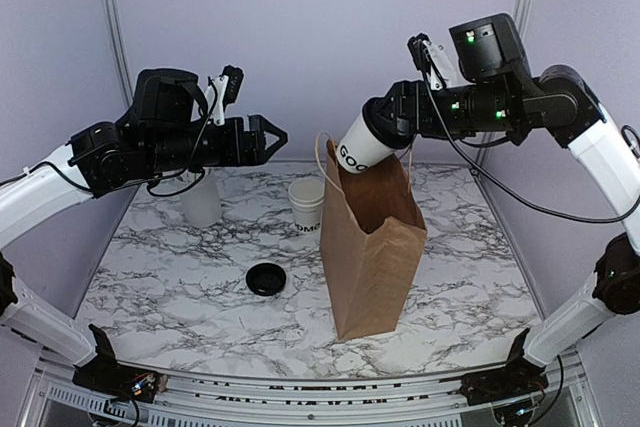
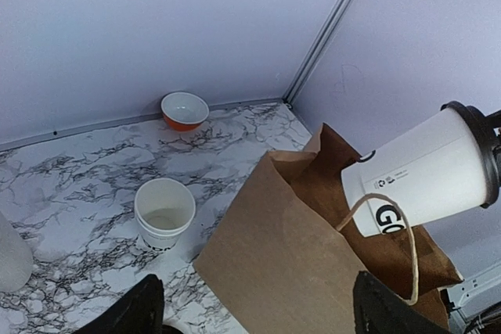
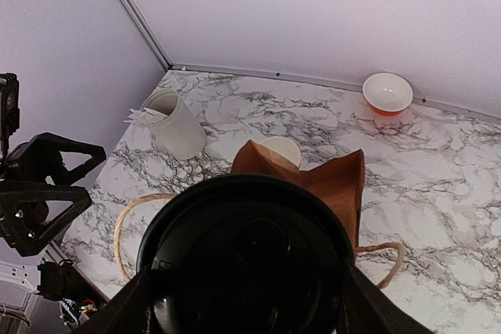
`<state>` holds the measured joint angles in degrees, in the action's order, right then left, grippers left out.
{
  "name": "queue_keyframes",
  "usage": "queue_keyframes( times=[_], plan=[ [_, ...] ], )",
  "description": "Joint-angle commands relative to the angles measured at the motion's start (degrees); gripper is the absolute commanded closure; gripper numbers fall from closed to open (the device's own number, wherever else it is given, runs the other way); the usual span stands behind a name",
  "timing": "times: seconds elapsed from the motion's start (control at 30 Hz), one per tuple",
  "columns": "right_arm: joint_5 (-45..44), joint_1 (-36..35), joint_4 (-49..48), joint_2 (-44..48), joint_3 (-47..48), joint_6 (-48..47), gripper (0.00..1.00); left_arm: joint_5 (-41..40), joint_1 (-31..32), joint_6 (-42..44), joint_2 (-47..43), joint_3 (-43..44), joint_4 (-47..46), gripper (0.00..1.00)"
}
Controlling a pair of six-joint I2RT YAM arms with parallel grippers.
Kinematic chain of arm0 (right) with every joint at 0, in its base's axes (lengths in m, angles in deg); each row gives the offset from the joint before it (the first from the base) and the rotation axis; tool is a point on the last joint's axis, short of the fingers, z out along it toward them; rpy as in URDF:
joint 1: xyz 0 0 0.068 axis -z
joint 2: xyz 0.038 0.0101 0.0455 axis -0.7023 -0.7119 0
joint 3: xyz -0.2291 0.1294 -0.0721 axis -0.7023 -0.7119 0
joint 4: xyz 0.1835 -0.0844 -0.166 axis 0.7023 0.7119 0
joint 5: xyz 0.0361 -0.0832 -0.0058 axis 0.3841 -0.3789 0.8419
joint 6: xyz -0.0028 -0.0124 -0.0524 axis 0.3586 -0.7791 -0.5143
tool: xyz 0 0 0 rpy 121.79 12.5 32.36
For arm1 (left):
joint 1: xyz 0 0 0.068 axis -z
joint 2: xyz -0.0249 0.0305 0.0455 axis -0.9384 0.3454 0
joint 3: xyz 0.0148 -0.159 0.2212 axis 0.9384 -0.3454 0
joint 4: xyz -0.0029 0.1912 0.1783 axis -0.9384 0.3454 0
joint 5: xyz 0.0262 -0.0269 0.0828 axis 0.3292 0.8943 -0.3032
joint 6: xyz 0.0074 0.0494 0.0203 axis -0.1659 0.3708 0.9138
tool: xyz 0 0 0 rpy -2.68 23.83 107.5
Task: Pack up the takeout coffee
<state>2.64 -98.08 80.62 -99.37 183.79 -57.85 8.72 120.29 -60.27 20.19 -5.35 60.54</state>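
Observation:
The takeout coffee, a white cup with black lettering and a black lid, hangs tilted with its base over the open mouth of the standing brown paper bag. My right gripper is shut on its lid end. In the right wrist view the black lid fills the foreground between my right gripper's fingers, with the bag just beyond. My left gripper hovers open and empty to the left of the bag. In the left wrist view, the left gripper looks at the bag and the cup.
A stack of lidless white cups stands just left of the bag. A loose black lid lies in front of it. A frosted container stands at the back left, under my left arm. An orange bowl sits by the back wall.

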Motion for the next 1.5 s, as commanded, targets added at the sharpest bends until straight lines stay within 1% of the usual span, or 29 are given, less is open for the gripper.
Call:
queue_keyframes(
  times=[0.0,0.13,0.23,0.3,0.4,0.53,0.63,0.73,0.77,0.97,1.0,1.03,1.2,1.33,1.47],
  plan=[
    [-1.2,-0.7,1.6,-0.7,0.6,0.7,0.42,12.5,-0.2,-1.5,0.5,2.8,-3.2,0.13],
    [-1.7,-1.2,2.8,-1.6,1.1,0.6,0.42,17.1,0.2,-2.1,0.5,3.7,-3.9,0.07],
    [-2.5,-1.8,3.9,-2.7,2.1,0.5,0.42,18.1,0.6,-2.1,1.6,4.6,-3.8,0.06],
    [-3.2,-2.3,4.8,-3.4,3.0,0.5,0.43,17.4,0.9,-2.1,3.0,5.7,-2.8,0.08],
    [-3.8,-2.9,5.8,-4.3,4.2,0.5,0.43,16.7,1.4,-2.0,5.5,7.7,-1.0,0.16],
    [-4.4,-3.6,7.5,-5.6,5.6,0.5,0.43,16.4,2.1,-1.8,8.5,10.0,0.3,0.28],
    [-5.1,-4.0,8.9,-6.6,6.5,0.4,0.43,15.4,2.5,-1.8,10.3,11.5,1.2,0.41],
    [-5.1,-4.2,9.7,-7.4,6.7,0.3,0.43,14.9,2.6,-1.9,11.0,12.2,1.5,0.57],
    [-5.0,-4.2,10.0,-7.6,6.7,0.2,0.43,14.8,2.7,-1.9,11.1,12.3,1.5,0.61],
    [-3.8,-4.2,10.7,-9.5,6.8,-0.5,0.43,14.2,3.3,-1.5,10.7,11.8,1.8,0.96],
    [-3.7,-4.2,10.8,-9.9,6.8,-0.6,0.43,14.1,3.4,-1.4,10.5,11.7,1.9,0.98],
    [-3.8,-4.2,11.0,-10.2,6.9,-0.7,0.44,14.0,3.5,-1.4,10.4,11.6,1.9,1.0],
    [-3.9,-4.2,11.7,-11.0,5.9,-0.7,0.44,13.0,3.6,-1.3,9.4,10.8,1.9,1.0],
    [-3.9,-4.0,11.4,-10.3,2.8,-0.6,0.43,11.5,3.6,-1.4,8.0,10.0,1.8,1.0],
    [-1.9,-3.1,10.6,-9.6,-1.1,-0.6,0.44,10.9,3.6,-1.4,7.0,9.1,1.8,1.0]
  ],
)
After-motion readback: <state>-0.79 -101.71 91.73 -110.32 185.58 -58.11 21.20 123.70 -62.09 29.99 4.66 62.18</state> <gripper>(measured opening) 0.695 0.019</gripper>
